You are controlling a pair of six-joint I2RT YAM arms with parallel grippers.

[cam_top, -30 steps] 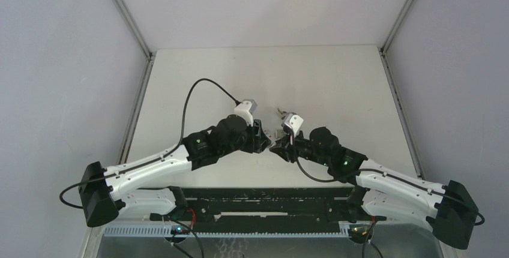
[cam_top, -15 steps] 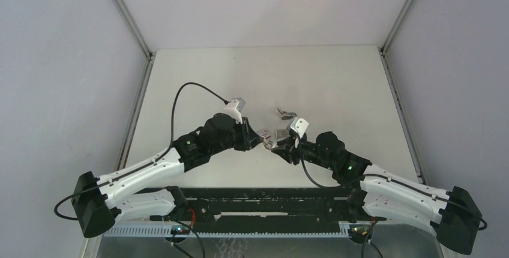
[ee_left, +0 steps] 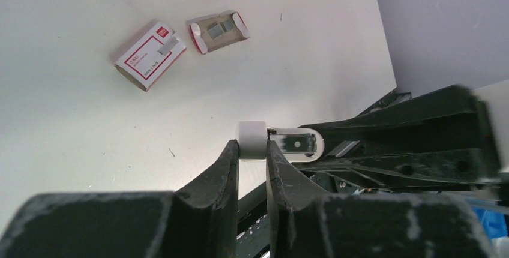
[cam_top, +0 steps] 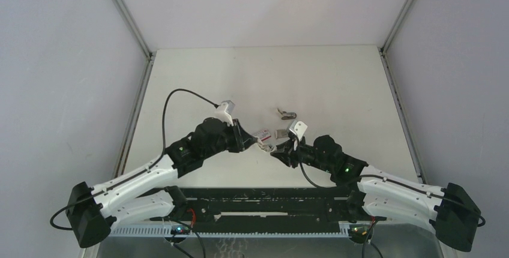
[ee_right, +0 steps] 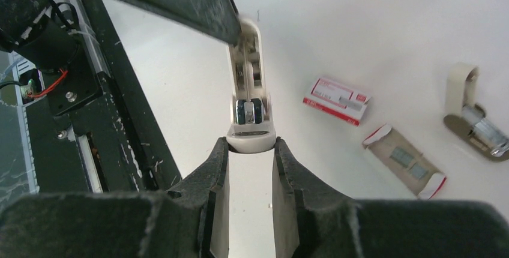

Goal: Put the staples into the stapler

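Inward both arms bend, left end effector [ee_left: 252, 147] and right end effector [ee_right: 251, 144] clamping the stapler [ee_left: 294, 144].

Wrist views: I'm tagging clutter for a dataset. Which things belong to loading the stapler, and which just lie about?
In the job: stapler, clamped in the jaws of the left gripper and right gripper; staples in their open tray.
Lying about: red-and-white box; beige-and-metal piece, purpose unclear.
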